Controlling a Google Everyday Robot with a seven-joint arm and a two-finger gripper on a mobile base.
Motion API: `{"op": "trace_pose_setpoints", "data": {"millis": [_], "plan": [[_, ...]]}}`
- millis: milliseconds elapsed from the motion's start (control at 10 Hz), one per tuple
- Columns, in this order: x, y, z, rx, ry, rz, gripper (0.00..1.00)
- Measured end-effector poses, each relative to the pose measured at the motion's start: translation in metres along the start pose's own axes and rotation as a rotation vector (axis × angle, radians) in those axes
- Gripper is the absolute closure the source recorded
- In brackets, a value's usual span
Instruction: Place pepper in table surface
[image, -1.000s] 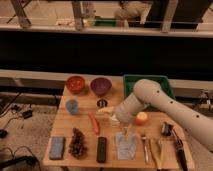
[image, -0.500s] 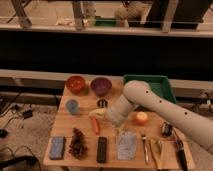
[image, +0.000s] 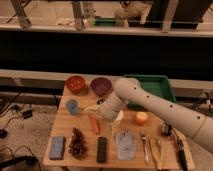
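Wooden table surface (image: 64, 126), stocked: pepper (image: 94, 124), lying flat on the bare boards left of centre, pointed end toward the near edge, between the blue cup (image: 72, 106) and the dark bar (image: 102, 149), right of the grape bunch (image: 77, 142). Gripper (image: 104, 116) on the white arm (image: 150, 102): well above the table middle, just right of the pepper, fingers spread apart and holding nothing. Also present: red bowl (image: 76, 84), purple bowl (image: 101, 86), green tray (image: 161, 80) at the back, an orange fruit (image: 141, 118) at right.
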Motion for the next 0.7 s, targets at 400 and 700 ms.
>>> {"op": "trace_pose_setpoints", "data": {"millis": [400, 700], "plan": [[0.015, -0.007, 0.014, -0.005, -0.005, 0.032, 0.00], [0.022, -0.013, 0.017, 0.014, -0.044, 0.042, 0.00]]}}
